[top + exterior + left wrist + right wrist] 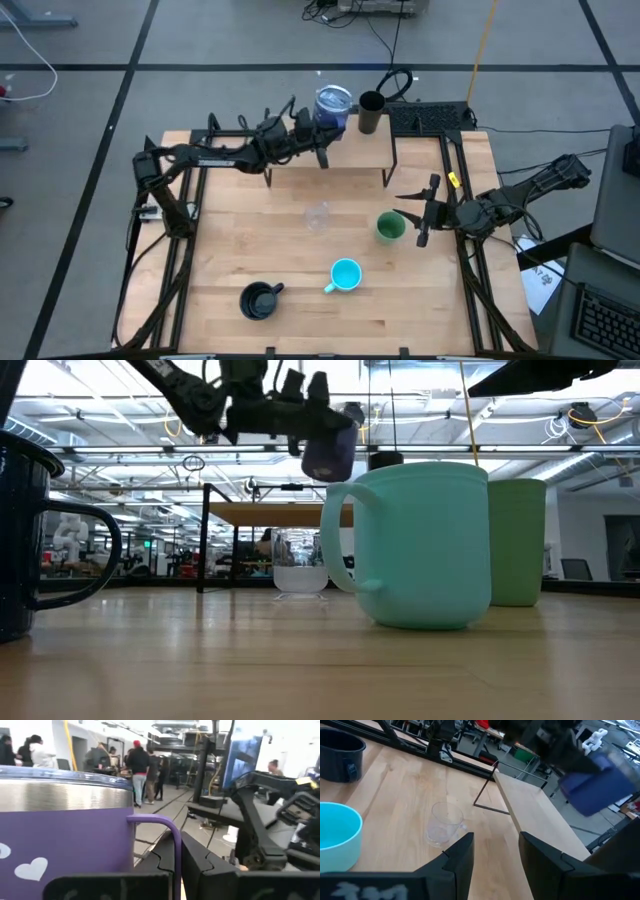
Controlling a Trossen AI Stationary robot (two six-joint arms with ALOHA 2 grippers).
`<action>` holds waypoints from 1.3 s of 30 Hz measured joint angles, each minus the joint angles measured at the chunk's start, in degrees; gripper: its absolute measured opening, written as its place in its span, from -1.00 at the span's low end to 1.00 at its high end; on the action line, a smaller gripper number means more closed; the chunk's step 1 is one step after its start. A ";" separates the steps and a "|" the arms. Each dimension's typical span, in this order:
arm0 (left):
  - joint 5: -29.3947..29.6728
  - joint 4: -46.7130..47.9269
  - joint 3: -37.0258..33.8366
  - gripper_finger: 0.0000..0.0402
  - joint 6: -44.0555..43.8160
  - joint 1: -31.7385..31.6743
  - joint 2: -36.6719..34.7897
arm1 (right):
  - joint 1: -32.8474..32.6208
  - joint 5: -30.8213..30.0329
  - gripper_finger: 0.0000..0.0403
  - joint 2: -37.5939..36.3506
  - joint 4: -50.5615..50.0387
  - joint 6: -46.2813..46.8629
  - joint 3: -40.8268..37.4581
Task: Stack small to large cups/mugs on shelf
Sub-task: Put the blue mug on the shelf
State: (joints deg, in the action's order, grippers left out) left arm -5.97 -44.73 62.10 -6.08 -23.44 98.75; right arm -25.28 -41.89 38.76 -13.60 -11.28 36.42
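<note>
A: Left gripper (322, 135)?
B: Clamped on the purple mug's (333, 106) handle above the shelf (350, 150); black tumbler (371, 112) just beside.
A: Right gripper (417, 215)?
B: Apart, green cup (390, 227) alongside, clear glass (318, 216) beyond

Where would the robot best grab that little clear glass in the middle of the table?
Probably by its rim, coming straight down from above: the clear glass stands upright, mouth open, apart from the other cups. The right end effector, open beside the green cup, is the free one.
</note>
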 joint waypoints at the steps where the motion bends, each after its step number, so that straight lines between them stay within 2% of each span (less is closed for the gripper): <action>1: 1.16 -0.63 0.00 -0.97 -0.69 0.20 0.92 | 0.00 0.00 -0.26 0.00 0.00 -0.03 0.00; 7: 6.52 -4.21 -0.06 -0.97 -0.05 0.63 3.86 | 0.00 0.01 -0.26 0.00 -0.17 0.02 0.00; 15: 12.85 -2.03 -0.06 -0.96 1.06 0.98 3.99 | 0.00 0.02 -0.26 0.00 -0.18 -0.73 0.00; 24: 19.56 -2.73 0.16 -0.97 -2.07 1.97 4.06 | 0.00 0.02 -0.26 0.00 0.00 -0.75 0.00; 28: 20.58 -2.14 1.04 -0.97 -4.52 2.23 4.06 | 0.00 0.02 -0.26 0.00 0.02 -0.75 0.00; 33: 23.91 -1.99 2.62 -0.97 -3.51 3.35 4.10 | 0.00 0.02 -0.26 0.00 0.04 -0.95 0.00; 39: 24.99 -1.59 5.76 -0.97 -4.60 2.41 9.60 | 0.02 0.04 -0.26 0.04 0.52 -1.48 0.00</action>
State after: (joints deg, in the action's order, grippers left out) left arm 19.02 -46.32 67.86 -10.68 -21.03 108.35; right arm -25.26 -41.85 38.81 -13.08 -12.77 36.42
